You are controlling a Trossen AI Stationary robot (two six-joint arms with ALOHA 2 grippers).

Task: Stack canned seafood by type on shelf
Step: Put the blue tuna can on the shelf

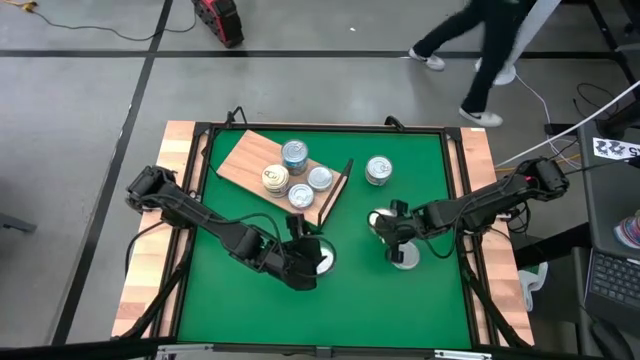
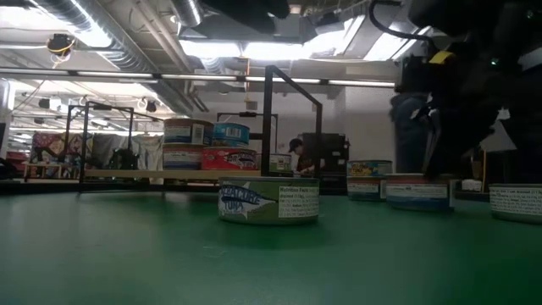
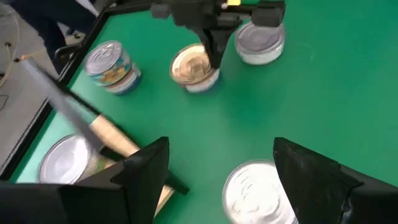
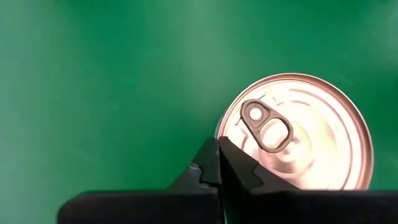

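- Six tins sit on the shelf [image 1: 262,158], a wooden board lying at an angle on the far-left part of the green table [image 1: 430,300]: a teal-sided tin [image 1: 294,155] and a cream-topped tin [image 1: 275,179], each stacked on another tin, and two silver tins [image 1: 319,178] [image 1: 301,195].
- A stack of two tins stands alone on the mat, right of the shelf's black wire end [image 1: 335,193].
- Left gripper [image 1: 305,262] is well above the mat just near of the shelf's wire end, jaws spread wide, holding nothing; a silver tin [image 3: 258,193] lies between and below its fingers [image 3: 146,167].
- Right gripper [image 4: 217,163] is at centre-right, jaws fully closed with the tips together, gripping nothing; the tips rest at the rim of a tin with a pull-tab [image 4: 298,134].
- Another silver tin [image 1: 405,258] lies on the mat just near of the right gripper.
- Low view: a tuna tin [image 2: 268,202] in the foreground, shelf tins behind it.
- Person walking [image 1: 480,50] on the floor beyond the table.
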